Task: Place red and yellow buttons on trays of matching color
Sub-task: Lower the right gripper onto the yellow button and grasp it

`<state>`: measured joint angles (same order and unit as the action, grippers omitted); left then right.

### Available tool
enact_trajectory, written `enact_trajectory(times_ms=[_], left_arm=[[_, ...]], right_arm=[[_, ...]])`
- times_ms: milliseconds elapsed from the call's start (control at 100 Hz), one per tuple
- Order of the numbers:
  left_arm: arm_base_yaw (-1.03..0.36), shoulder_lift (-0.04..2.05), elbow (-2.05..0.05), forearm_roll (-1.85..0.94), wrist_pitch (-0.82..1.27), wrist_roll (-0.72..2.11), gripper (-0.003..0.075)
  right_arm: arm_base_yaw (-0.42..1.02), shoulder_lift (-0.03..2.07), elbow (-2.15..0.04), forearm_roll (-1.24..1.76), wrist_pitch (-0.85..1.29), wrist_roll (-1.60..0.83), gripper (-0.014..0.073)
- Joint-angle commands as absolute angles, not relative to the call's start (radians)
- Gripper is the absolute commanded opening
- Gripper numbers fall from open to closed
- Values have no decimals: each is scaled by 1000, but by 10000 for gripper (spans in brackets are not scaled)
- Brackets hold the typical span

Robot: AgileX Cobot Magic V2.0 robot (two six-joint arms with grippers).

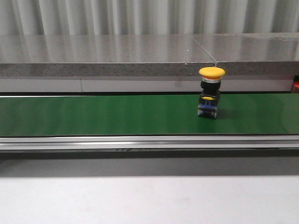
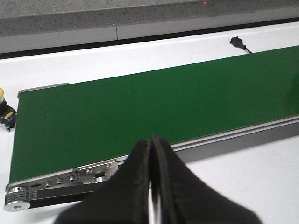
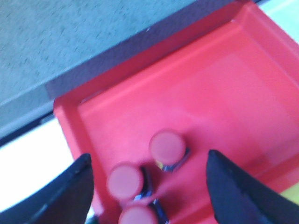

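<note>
Green conveyor belt (image 1: 117, 114) before you carries 1 yellow button (image 1: 210, 92), upright. Your left gripper (image 2: 150, 179) hangs pressed closed above the belt's end; your right gripper (image 3: 149, 186) gapes wide over 3 red buttons (image 3: 166, 145) in 1 red tray (image 3: 224, 88).

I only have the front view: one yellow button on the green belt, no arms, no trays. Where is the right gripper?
Observer: The right gripper hangs open over the red tray.
Operator: Anything in that tray?
Observer: Three red buttons, standing close together.
Operator: And the left gripper?
Observer: The left gripper is shut and empty, near the end of the green belt.
Operator: Any other yellow button?
Observer: One yellow-capped button sits just off that belt end, on the white table.
</note>
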<state>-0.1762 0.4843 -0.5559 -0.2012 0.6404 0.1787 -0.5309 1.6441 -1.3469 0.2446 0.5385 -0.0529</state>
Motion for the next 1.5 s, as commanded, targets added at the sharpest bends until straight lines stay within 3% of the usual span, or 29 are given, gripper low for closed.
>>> enact_trajectory(times_ms=[0,420,740,1100,1490], left_arm=[[-186,489,-583,-221,578,180,-20],[-186,489,-583,-221,578,180,-20],[-186,489,-583,-221,578,180,-20],[-186,489,-583,-221,578,180,-20],[-186,489,-583,-221,578,180,-20]], right_arm=[[-514,1548,-1324,249,515,-74,515],[-327,1334,-1128,219,585,-86,519],[-146,1264,-1105,216,687,-86,613],[59,1291,-1134,218,812,-85,613],[102,1474,-1233,194,866,-85,610]])
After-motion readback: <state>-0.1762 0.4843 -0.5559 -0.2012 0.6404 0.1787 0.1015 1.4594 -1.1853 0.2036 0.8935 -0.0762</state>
